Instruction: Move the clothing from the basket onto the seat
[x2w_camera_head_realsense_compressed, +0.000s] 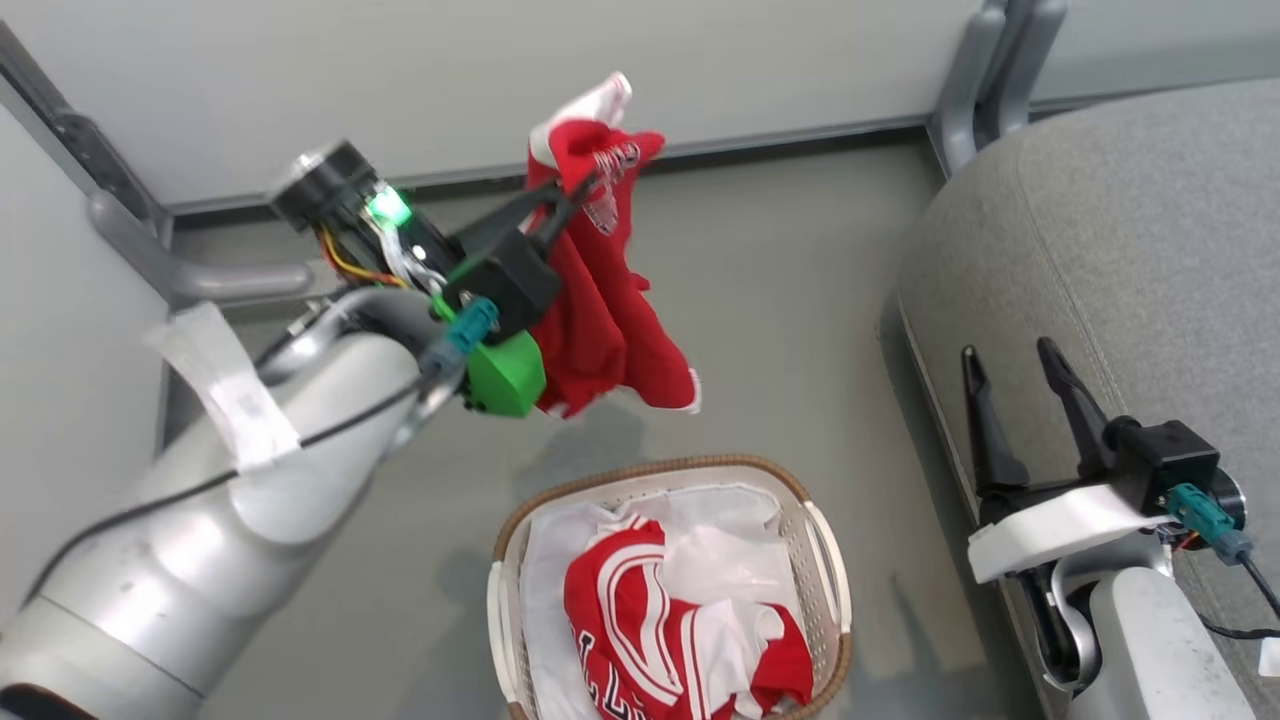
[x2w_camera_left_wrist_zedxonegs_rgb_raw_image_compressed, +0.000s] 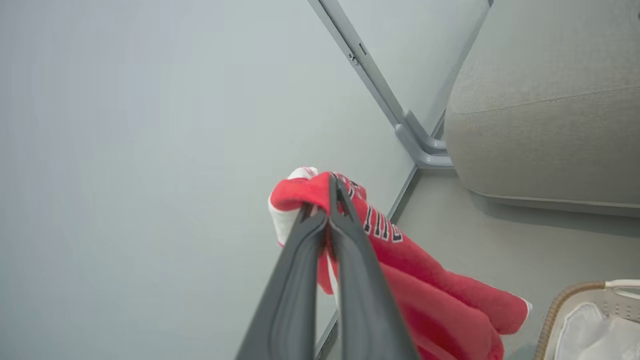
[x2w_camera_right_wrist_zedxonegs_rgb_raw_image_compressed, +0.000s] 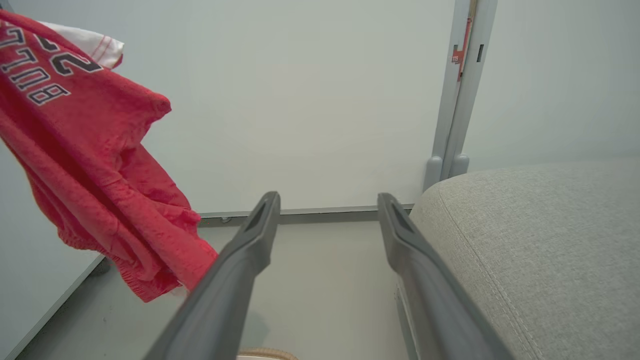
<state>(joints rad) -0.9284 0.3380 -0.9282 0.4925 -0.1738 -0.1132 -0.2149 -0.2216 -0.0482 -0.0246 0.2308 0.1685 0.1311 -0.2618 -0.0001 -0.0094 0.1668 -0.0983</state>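
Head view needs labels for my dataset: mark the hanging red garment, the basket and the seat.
hanging red garment (x2w_camera_head_realsense_compressed: 600, 330), head view, middle of the red cloth.
basket (x2w_camera_head_realsense_compressed: 690, 462), head view, brown far rim.
seat (x2w_camera_head_realsense_compressed: 1150, 220), head view, grey cushion top.

We take the basket (x2w_camera_head_realsense_compressed: 640, 468) as our mark. Inside it a heap of clothing (x2w_camera_head_realsense_compressed: 660, 630) lies on the liner sheet (x2w_camera_head_realsense_compressed: 735, 535). Beyond the basket and a little to its left, our left gripper (x2w_camera_head_realsense_compressed: 585, 190) holds one garment (x2w_camera_head_realsense_compressed: 600, 320) hanging clear above the floor. The seat (x2w_camera_head_realsense_compressed: 1130, 230) stands to the basket's right, apart from it, and our right gripper (x2w_camera_head_realsense_compressed: 1012, 372) is at the seat's edge nearest the basket.
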